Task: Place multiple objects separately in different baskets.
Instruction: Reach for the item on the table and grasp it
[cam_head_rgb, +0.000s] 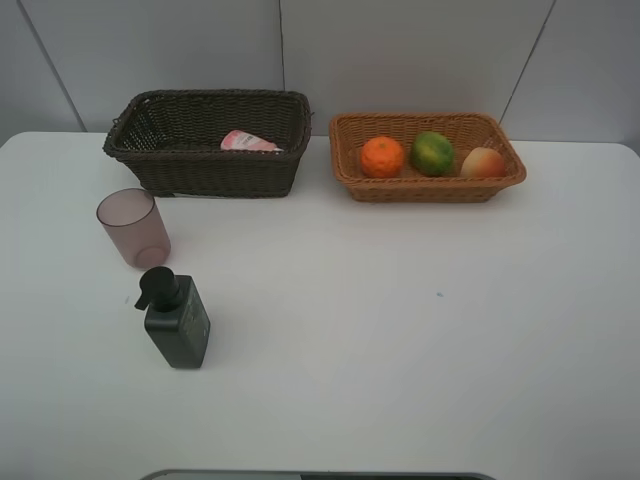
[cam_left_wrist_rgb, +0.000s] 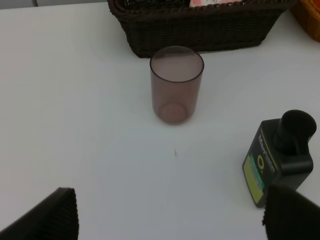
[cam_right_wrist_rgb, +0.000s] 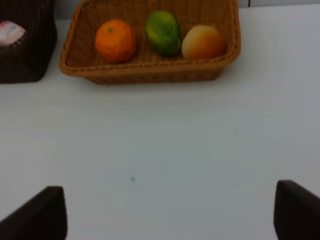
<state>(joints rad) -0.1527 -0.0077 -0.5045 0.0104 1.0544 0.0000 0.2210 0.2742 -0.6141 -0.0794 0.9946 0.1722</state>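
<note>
The left tool (cam_left_wrist_rgb: 170, 215) is spread wide above the white counter (cam_head_rgb: 400, 330), and nothing lies between its two dark fingers (cam_left_wrist_rgb: 50, 215). Straight ahead of it a translucent pinkish plastic cup (cam_left_wrist_rgb: 176, 85) stands upright and open-topped on the counter. Just beyond the cup, farther from the tool, is the dark brown, deep, rectangular woven wicker basket (cam_left_wrist_rgb: 200, 30); cup and basket stand near each other, and I cannot tell whether they touch. A pink tube with a white cap (cam_head_rgb: 248, 142) lies inside that basket, against its near wall. Nearer the tool than the cup, and off to the side, a black pump bottle with a green-and-yellow label (cam_left_wrist_rgb: 280, 157) stands on the counter close beside one finger, which hides the bottle's near corner in the wrist view.

The right tool (cam_right_wrist_rgb: 167, 212) is likewise spread, empty, over bare counter. Well ahead of it sits the light orange-tan, shallow, rectangular wicker basket (cam_right_wrist_rgb: 150, 72), just beside the dark one. It holds three fruits in a row: a round orange (cam_right_wrist_rgb: 115, 40), a green round fruit (cam_right_wrist_rgb: 163, 32) in the middle, and a red-yellow peach-like fruit (cam_right_wrist_rgb: 202, 42). The green fruit and the peach-like one touch; the orange sits just apart.
</note>
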